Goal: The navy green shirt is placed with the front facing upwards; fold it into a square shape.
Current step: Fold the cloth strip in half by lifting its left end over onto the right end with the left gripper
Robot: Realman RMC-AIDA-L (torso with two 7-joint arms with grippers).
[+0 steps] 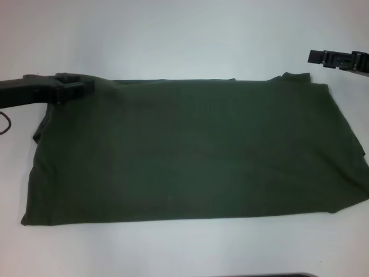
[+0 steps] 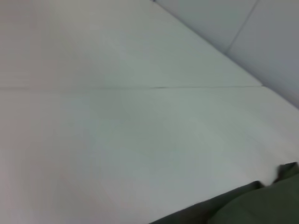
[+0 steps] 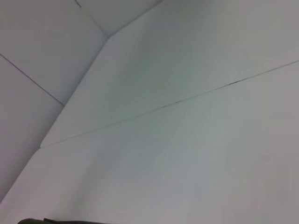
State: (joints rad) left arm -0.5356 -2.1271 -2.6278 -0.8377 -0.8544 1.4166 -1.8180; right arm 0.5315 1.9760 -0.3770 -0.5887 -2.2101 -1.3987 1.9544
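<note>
The navy green shirt (image 1: 190, 150) lies on the white table (image 1: 173, 34) as a wide, flat, dark olive rectangle with a plain surface facing up. Its right end is uneven, with layers sticking out at the far right corner. My left gripper (image 1: 78, 88) rests at the shirt's far left corner, over the cloth's edge. My right gripper (image 1: 337, 59) is beyond the far right corner, apart from the cloth. An edge of the shirt (image 2: 252, 205) shows in the left wrist view, and a thin sliver of the shirt (image 3: 35, 220) in the right wrist view.
A thin dark cable (image 1: 4, 122) loops at the left edge below my left arm. A dark object (image 1: 265, 275) peeks in at the table's near edge. Light wall panels (image 3: 42, 56) stand beyond the table's far side.
</note>
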